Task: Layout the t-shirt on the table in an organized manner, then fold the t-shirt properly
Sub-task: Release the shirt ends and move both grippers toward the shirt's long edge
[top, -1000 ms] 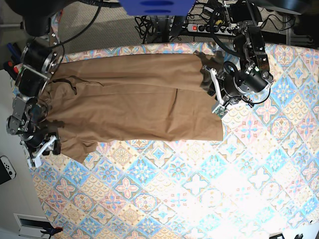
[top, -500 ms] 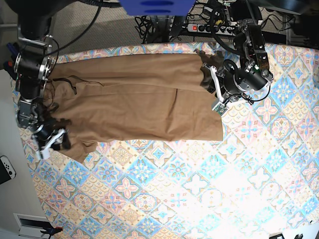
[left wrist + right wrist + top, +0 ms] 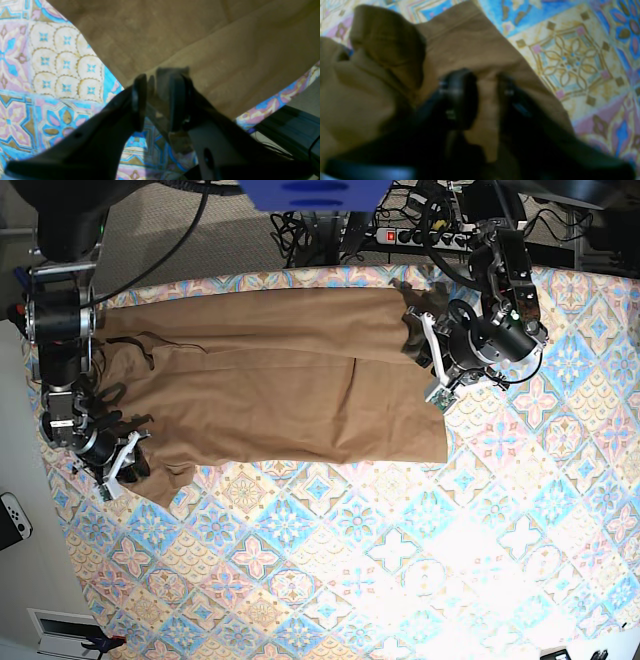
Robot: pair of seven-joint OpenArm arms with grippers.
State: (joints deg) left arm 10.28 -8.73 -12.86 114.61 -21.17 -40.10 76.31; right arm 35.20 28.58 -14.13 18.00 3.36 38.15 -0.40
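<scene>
- So the t-shirt (image 3: 270,375) is spread flat along the far side of the tabletop (image 3: 400,560), taking up the half toward the right arm's side, with one long crease running across it.
- The left end effector (image 3: 155,100) sits at the shirt's edge nearest the left arm. In the left wrist view its two pads are only narrowly apart, with nothing pinched between them.
- The right end effector (image 3: 485,97) is down on the opposite end of the shirt, over a sleeve edge. That view is blurry; the fingers (image 3: 460,100) look partly apart with cloth showing between them, and I honestly can't tell if it's gripping anything.
- Beside the right end effector the cloth is bunched into a raised lump (image 3: 385,42), so that corner isn't lying flat.
- Past the shirt, beyond the tabletop's far edge, there's a tangle of cables and a power strip (image 3: 420,235) with a red switch, plus a blue part (image 3: 310,195) of the rig overhead.
- Off the tabletop on the right arm's side, a white game controller (image 3: 14,518) lies on the floor.
</scene>
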